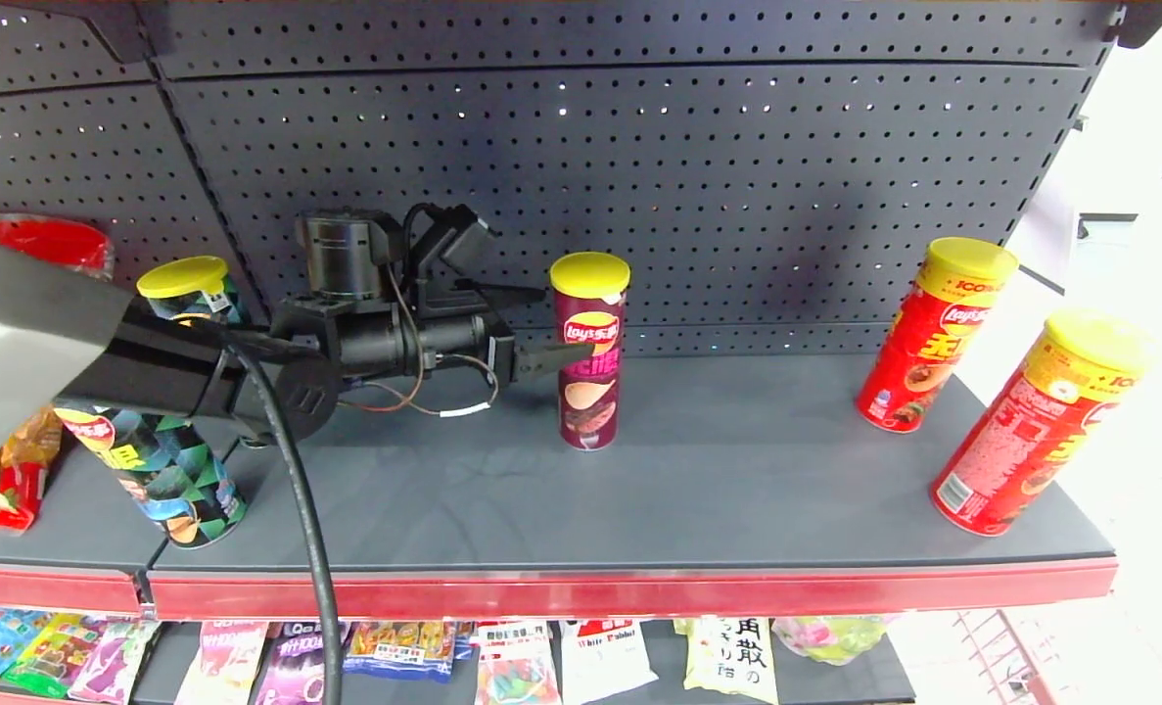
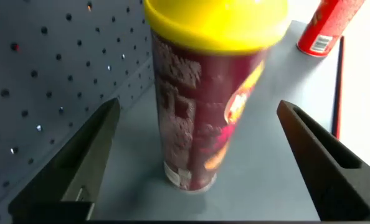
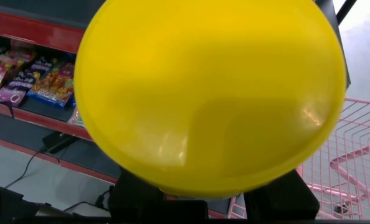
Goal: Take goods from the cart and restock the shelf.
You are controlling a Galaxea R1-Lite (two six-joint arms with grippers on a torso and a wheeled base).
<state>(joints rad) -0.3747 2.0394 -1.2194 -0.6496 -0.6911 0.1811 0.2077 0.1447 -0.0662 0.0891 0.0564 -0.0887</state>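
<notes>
One grey shelf (red front lip), then the pink cart on the floor. On the shelf stand a dark patterned can far left, the purple can mid-shelf near the pegboard, and a red can and second red can at the right end. Left gripper is spread wide, jaws flanking the purple can, not touching. Right gripper clamps a yellow-lidded can above the floor.

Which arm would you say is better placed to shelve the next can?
Right, probably: the right gripper holds a yellow-lidded can in the air, while the left gripper stands open around the maroon can standing on the shelf.
</notes>
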